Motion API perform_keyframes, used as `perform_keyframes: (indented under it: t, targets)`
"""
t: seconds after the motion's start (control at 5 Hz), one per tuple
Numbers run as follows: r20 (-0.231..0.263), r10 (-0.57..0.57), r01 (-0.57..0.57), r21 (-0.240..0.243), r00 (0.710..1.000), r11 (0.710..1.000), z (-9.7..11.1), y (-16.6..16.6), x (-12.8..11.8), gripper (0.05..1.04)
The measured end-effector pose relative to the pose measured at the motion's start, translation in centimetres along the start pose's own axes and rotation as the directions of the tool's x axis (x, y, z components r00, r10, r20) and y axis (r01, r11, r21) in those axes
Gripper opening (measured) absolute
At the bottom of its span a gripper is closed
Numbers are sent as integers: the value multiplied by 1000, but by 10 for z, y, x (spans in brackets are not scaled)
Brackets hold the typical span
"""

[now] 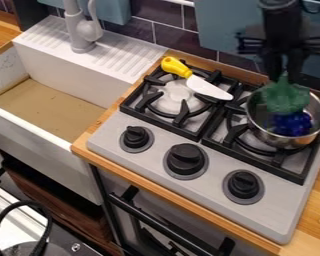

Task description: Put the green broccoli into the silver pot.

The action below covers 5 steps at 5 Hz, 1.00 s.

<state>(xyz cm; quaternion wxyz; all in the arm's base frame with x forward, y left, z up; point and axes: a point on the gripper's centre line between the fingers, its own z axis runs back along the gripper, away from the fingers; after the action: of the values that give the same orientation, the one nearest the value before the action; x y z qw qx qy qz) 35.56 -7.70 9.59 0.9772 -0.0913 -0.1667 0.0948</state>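
The green broccoli (286, 97) hung directly beneath the tool (285, 77), which was gripping it by its top, and overlapped the mouth of the silver pot (273, 139). Whether it touched the dark blue object (293, 124) inside the pot, below the tool, could not be told. That object could have caused trouble: if the broccoli had been let go on top of it, it might have rolled against the wall or sat high near the rim. A release too close to the rim might have tipped the pot, since it rested on an open burner grate (219, 142). The black arm (281, 25) came in from the top edge above the tool, its wrist upright and its two fingers pointing down. To the viewer's left of the tool, a toy knife (206, 87) with a yellow handle lay across the neighbouring burner; farther left was a white sink (42, 140). The wooden desk (316, 210) ran below the tool, around the stove (269, 215).
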Motion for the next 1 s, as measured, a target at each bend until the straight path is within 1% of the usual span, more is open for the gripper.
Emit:
perform_keyframes:
  t: [0.2, 0.4, 0.6, 0.8, 1.0]
  targets:
    - [47, 30, -30, -15, 998, 999, -4, -3, 10, 201]
    - [28, 24, -24, 8, 999, 1000, -12, -1, 8, 235]
    - [7, 11, -11, 36, 1000, 999, -15, 5, 1, 483]
    - [-47, -24, 25, 35, 999, 999, -18, 14, -9, 781]
    - [-90, -20, 23, 28, 996, 999, -10, 22, -11, 994]
